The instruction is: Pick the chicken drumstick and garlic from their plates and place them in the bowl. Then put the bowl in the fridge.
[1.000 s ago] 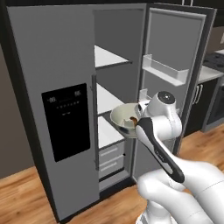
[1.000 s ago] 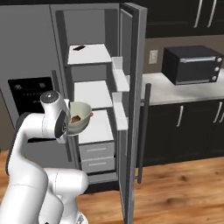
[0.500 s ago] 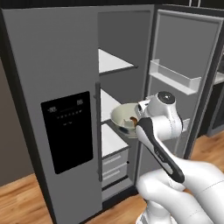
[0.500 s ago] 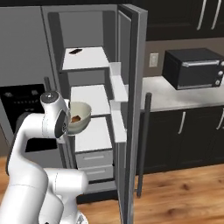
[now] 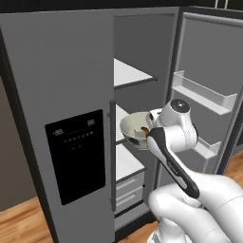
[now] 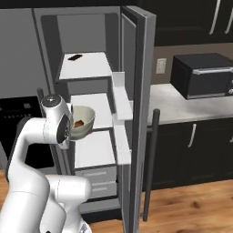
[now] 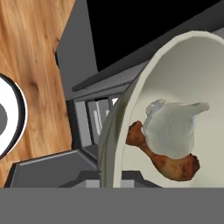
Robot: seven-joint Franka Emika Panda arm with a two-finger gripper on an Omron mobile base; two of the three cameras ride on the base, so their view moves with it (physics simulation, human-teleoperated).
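A white robot arm holds the bowl (image 5: 135, 129) at the open right-hand compartment of the fridge (image 5: 66, 71), level with the middle shelf (image 6: 91, 110), its jaws closed on the bowl's rim at the wrist side. Compared with a second ago, both base views have closed in on the fridge: the dispenser panel (image 5: 76, 154) and the open door (image 6: 136, 91) loom larger, a sign the base has driven forward, while the bowl keeps the same place against the arm. The hand view looks into the bowl (image 7: 175, 109), where the chicken drumstick (image 7: 164, 159) lies against the wall with the pale garlic (image 7: 170, 129) resting on top of it; the right base view offers no more than a brown speck inside the rim, the left one also the pale garlic. The right base view takes in a small dark item (image 6: 75, 57) on the top shelf, the door bins (image 6: 119, 98), and a black oven (image 6: 202, 75) on the counter (image 6: 173, 109) beside the fridge. The left base view shows the door shelves (image 5: 204, 92) on the inner face of the open door.
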